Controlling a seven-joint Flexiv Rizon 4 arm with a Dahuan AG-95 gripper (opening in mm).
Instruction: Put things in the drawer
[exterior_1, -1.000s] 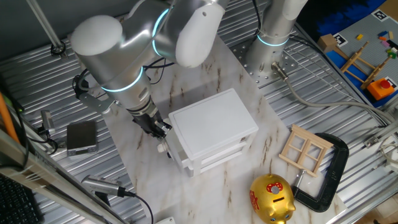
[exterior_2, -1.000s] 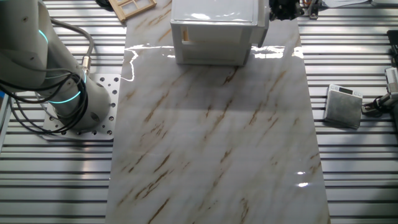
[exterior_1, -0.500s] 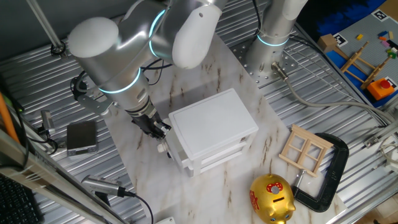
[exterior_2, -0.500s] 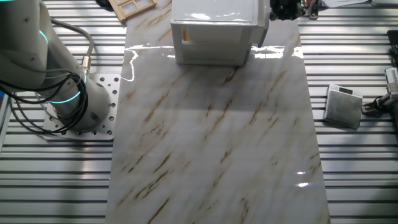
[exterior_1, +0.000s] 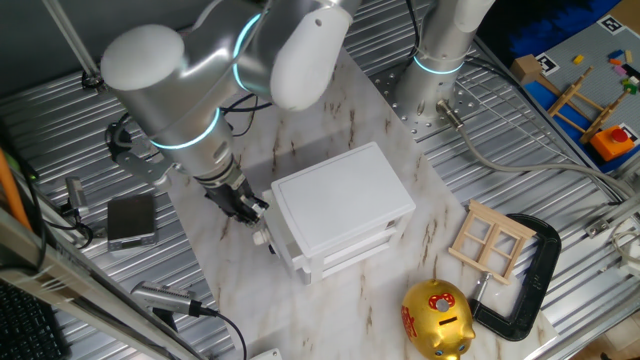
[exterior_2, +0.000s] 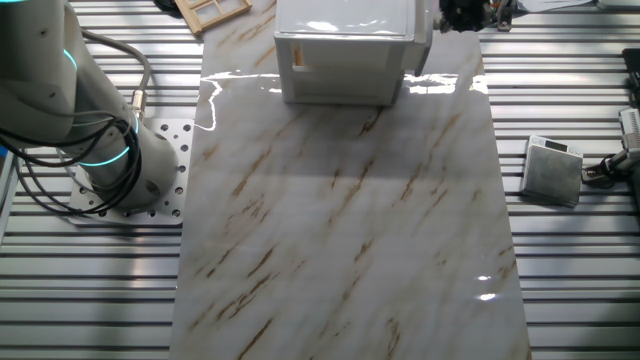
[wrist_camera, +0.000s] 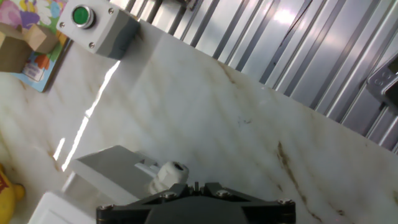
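Meanwhile, the gripper (exterior_1: 245, 206) is seen well above the marble tabletop (exterior_2: 350, 230), just beside the front of the small white cabinet (exterior_1: 340, 205), where the drawer (exterior_1: 275, 245) and its round white knob (wrist_camera: 171, 173) are found. The fingers are closed. A golden piggy bank (exterior_1: 437, 318), a wooden window frame (exterior_1: 492, 240) and a black clamp (exterior_1: 530, 270) are seen nearby.

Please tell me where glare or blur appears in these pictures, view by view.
Other fixed view: bright glare on the marble board before the cabinet. Hand view: a glare streak on the marble, soft blur throughout, the knob still recognisable. One fixed view: even light, sharp.
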